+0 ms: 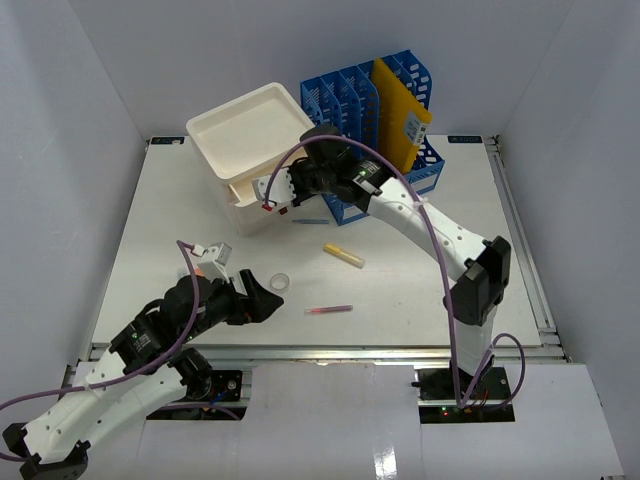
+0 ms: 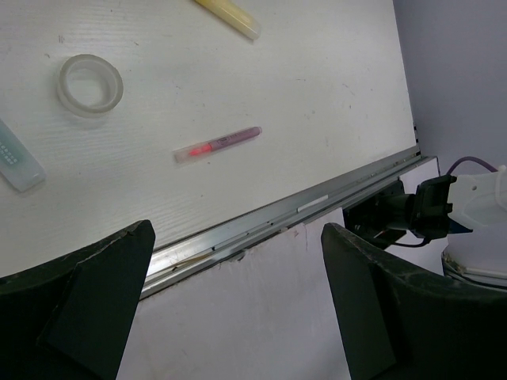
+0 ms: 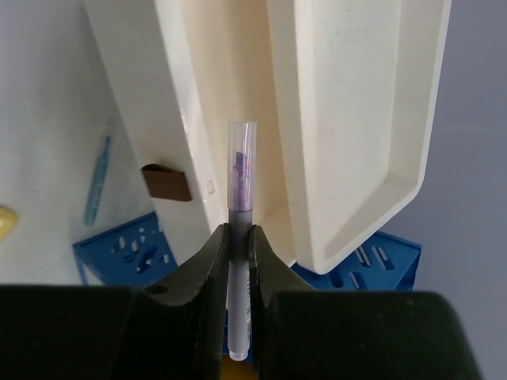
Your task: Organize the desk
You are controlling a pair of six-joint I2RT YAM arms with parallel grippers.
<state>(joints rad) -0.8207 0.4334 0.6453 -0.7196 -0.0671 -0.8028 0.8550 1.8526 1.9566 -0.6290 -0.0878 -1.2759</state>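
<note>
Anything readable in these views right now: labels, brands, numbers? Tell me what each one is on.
No text can be read in any view.
yellow folder: small dark label, too small to read.
pink pen: barrel print, blurred.
pale blue stick: row of marks, blurred.
purple marker: no print visible.

the desk (image 1: 420, 290) is a flat white rectangular tabletop with a metal rail along its front edge.

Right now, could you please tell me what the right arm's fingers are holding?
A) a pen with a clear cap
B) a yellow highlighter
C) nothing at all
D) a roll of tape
A: in the right wrist view, the right fingers are closed on a pen with a clear cap, which sticks out past their tips.
</note>
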